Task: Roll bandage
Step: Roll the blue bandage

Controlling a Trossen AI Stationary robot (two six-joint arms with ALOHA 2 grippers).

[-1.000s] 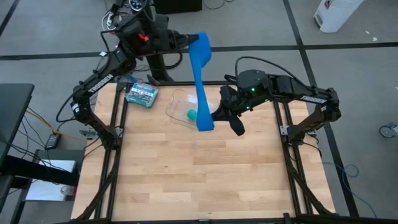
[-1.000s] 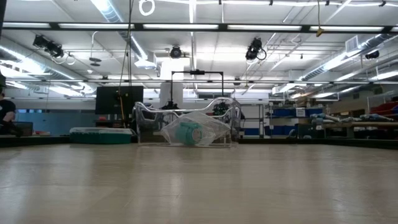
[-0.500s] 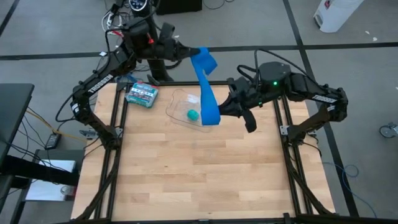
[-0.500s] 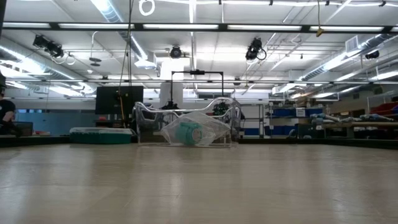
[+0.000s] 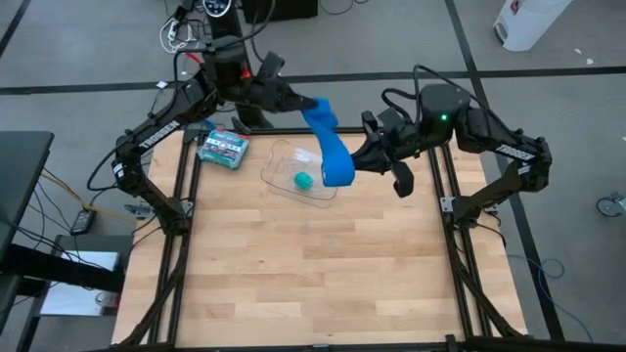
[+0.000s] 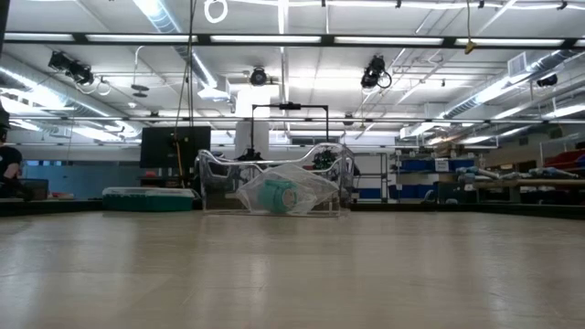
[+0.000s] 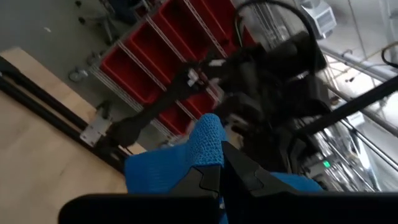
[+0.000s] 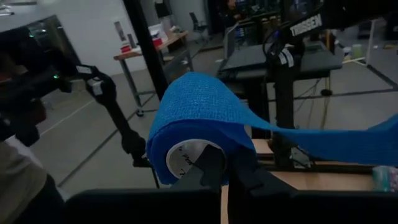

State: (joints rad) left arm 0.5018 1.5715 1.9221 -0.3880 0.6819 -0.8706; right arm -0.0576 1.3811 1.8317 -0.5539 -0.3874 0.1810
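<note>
Bandage (image 5: 328,147) hangs in the air above the table's (image 5: 313,274) far edge, stretched between left gripper (image 5: 298,102) on its left and right gripper (image 5: 358,164) on its right. Plastic tray (image 5: 289,171) lies on the table beneath it, a small roll (image 5: 304,180) inside. Printed box (image 5: 223,148) sits left of the tray, near the far left corner.

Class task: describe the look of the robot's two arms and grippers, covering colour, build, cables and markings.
Both arms are black, jointed links with loose black cables. The left arm carries white lettering and a small red part near its wrist. The right arm shows a green light. Each ends in dark two-finger grippers: left gripper, right gripper.
</note>
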